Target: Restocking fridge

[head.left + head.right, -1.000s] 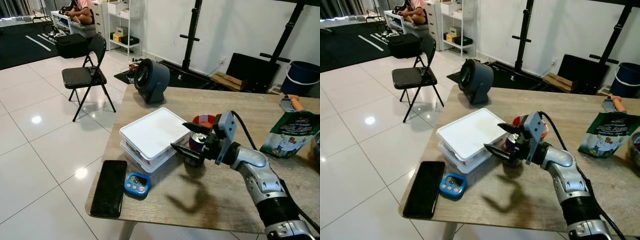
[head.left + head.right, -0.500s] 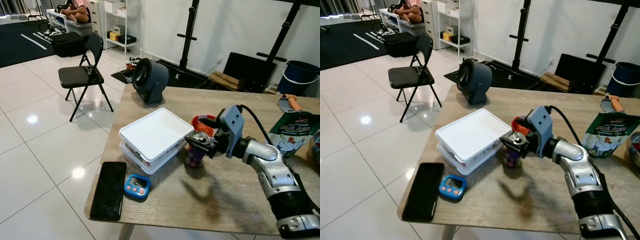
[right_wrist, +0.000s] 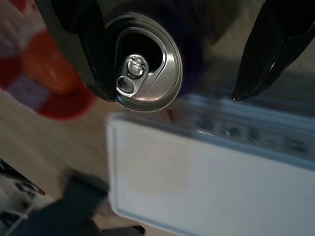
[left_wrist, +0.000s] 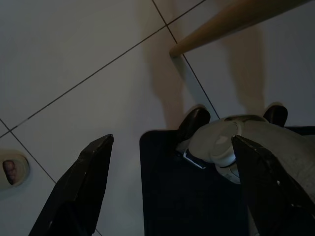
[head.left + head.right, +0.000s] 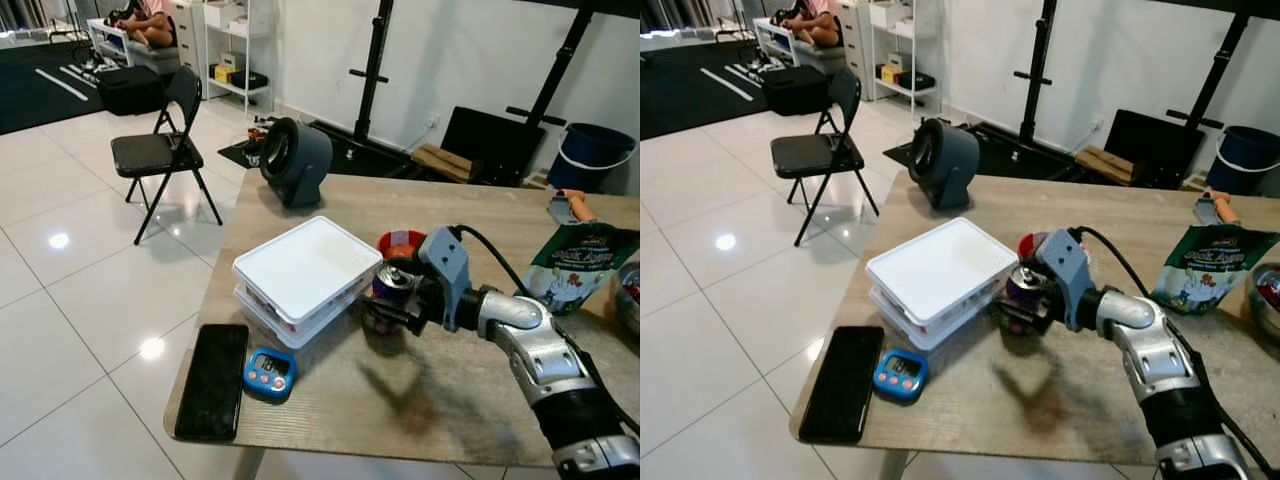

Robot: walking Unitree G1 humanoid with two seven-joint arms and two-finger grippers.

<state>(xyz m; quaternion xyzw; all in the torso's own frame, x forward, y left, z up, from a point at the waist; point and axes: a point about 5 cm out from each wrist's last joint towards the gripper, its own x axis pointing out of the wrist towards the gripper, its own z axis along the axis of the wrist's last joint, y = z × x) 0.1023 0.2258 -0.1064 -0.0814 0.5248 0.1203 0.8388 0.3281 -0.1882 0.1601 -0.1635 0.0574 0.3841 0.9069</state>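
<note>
Straddling the can [image 3: 147, 64], right fingers [image 3: 78, 54] gape (one touching it).

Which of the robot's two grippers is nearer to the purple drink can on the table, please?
The right. The right gripper has its open fingers on either side of the purple can, beside the white box. The left gripper hangs over the floor, away from it.
</note>
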